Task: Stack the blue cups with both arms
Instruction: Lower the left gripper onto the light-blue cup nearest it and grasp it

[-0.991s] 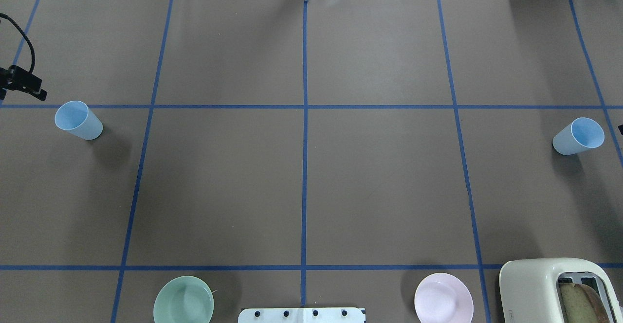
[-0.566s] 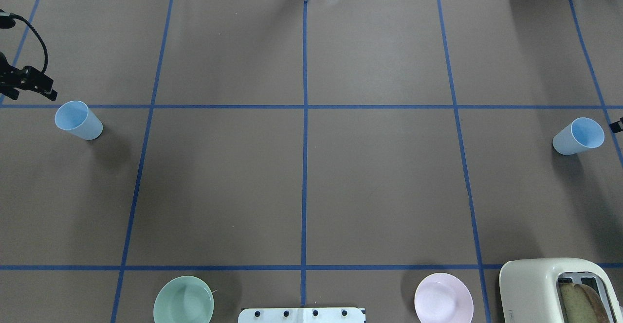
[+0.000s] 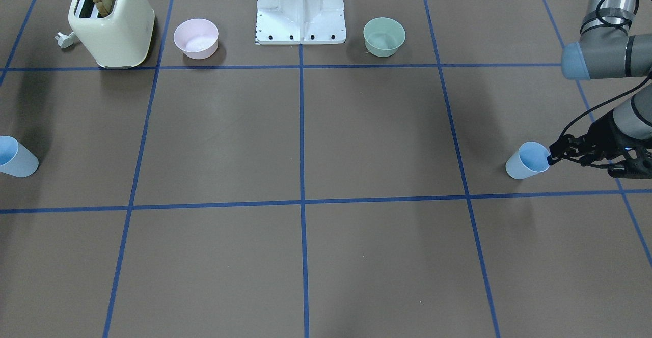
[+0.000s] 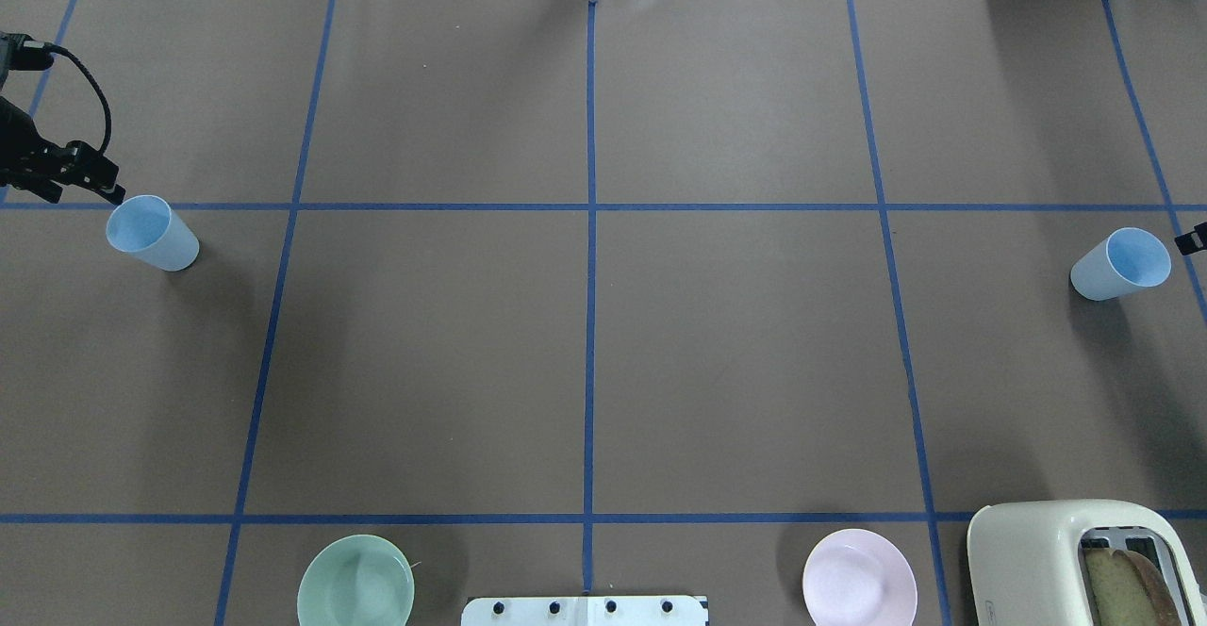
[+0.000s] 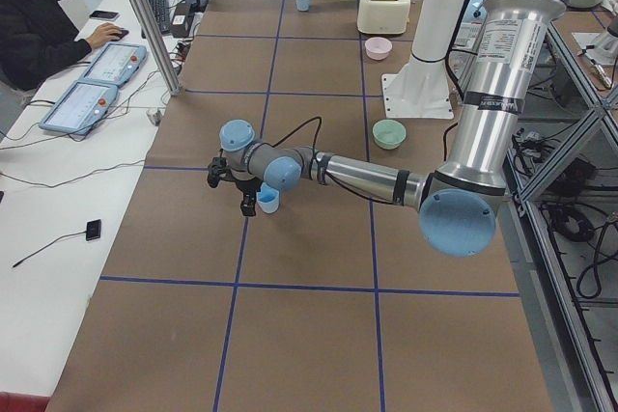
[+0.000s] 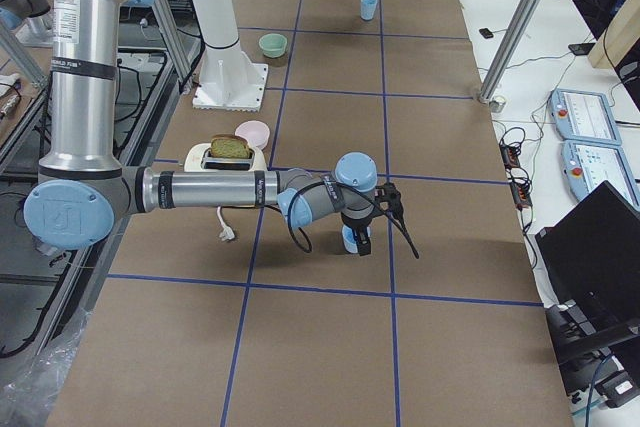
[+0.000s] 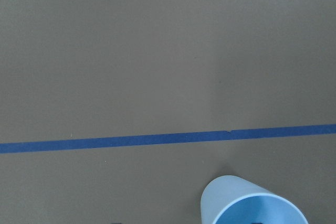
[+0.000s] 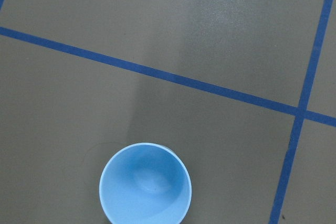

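Two pale-blue cups stand upright at opposite ends of the table. The left cup [image 4: 151,233] also shows in the front view [image 3: 528,161] and at the bottom of the left wrist view [image 7: 252,207]. My left gripper [image 4: 94,183] is open and empty, with one fingertip at the cup's far rim [image 3: 552,157]. The right cup [image 4: 1122,263] shows at the front view's left edge [image 3: 15,157] and below the right wrist camera [image 8: 145,184]. Only a tip of my right gripper [image 4: 1193,240] shows, just beyond that cup; I cannot tell whether it is open or shut.
A green bowl [image 4: 355,581], a pink bowl [image 4: 859,578] and a cream toaster [image 4: 1084,560] holding bread stand along the near edge beside the white base stand [image 4: 585,610]. Blue tape lines mark a grid on the brown table.
My left gripper has moved right and toward the left cup's rim. The tip of my right gripper has come slightly further into view at the right edge. The cups have not moved.
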You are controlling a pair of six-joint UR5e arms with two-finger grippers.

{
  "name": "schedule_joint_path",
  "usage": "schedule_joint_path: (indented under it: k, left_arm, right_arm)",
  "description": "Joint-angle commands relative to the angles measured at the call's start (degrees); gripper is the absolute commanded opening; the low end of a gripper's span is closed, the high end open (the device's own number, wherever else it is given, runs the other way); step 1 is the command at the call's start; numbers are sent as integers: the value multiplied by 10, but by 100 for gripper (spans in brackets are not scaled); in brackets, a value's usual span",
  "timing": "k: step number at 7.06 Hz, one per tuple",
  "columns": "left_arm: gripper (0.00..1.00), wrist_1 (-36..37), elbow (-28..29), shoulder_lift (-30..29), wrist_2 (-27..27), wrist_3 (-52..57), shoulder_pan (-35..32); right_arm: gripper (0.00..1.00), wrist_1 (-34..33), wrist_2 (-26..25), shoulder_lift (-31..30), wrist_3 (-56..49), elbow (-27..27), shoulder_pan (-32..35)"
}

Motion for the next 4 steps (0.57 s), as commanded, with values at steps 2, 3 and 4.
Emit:
schedule_joint_path:
  k: [2, 3, 4]
  left_arm:
    - [83, -47, 4, 6, -2, -43, 16]
    - [77, -49, 5, 8, -2, -45, 27]
    - [39, -50, 4, 8, -2, -45, 29]
  right_arm:
    - [99, 0, -1, 0, -2, -1, 0]
    - [99, 0, -1, 0, -3, -1, 0]
    - [99, 0, -1, 0, -3, -1, 0]
